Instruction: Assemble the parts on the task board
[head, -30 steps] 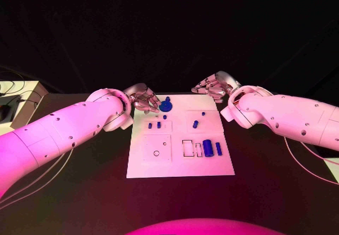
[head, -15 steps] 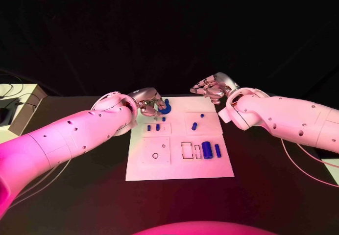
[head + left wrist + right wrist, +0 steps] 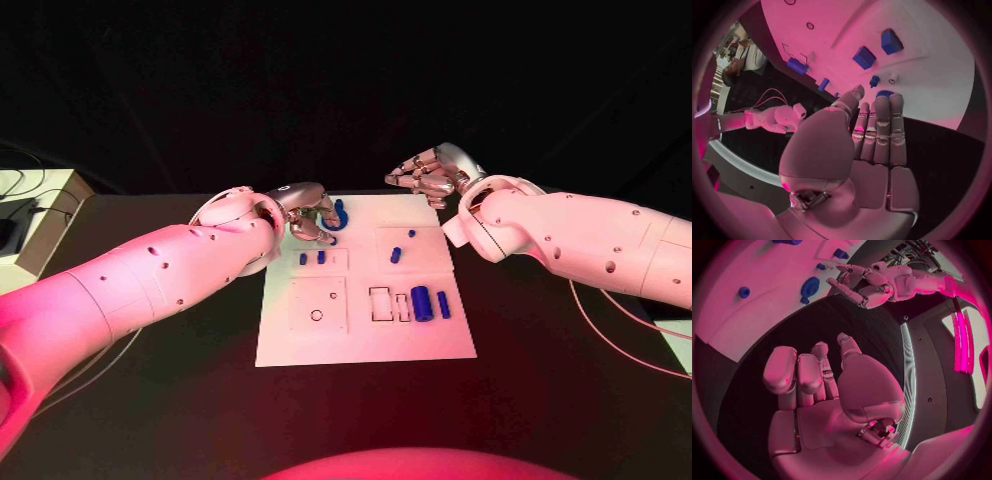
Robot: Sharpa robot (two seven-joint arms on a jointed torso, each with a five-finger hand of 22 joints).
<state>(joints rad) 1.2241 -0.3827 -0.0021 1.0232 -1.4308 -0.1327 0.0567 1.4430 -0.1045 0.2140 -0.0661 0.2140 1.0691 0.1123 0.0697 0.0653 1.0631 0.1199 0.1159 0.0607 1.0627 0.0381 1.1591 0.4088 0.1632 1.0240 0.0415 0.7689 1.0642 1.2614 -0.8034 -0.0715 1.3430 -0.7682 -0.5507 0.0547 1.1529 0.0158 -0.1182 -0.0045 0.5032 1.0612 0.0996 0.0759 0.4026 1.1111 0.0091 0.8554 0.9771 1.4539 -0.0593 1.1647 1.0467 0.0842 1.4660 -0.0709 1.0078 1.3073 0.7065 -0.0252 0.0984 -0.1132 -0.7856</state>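
Progress: early, I judge | task board (image 3: 361,330) mid-counter; blue parts (image 3: 423,302) mostly loose at 3 o'clock | left hand (image 3: 306,215) over round part (image 3: 338,214) at 11, grip unclear | right hand (image 3: 428,175) curled, empty, 1 o'clock.

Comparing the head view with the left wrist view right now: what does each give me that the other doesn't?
Head view alone: the whole white rectangular task board, the thick blue cylinder beside its rectangular cut-outs, and the left robot hand seen from outside at the round blue disc-shaped part on the board's far edge.
Left wrist view alone: the left robot hand's palm side, fingers straight and together, tips near that disc.
Both: the right robot forearm and small blue pegs.
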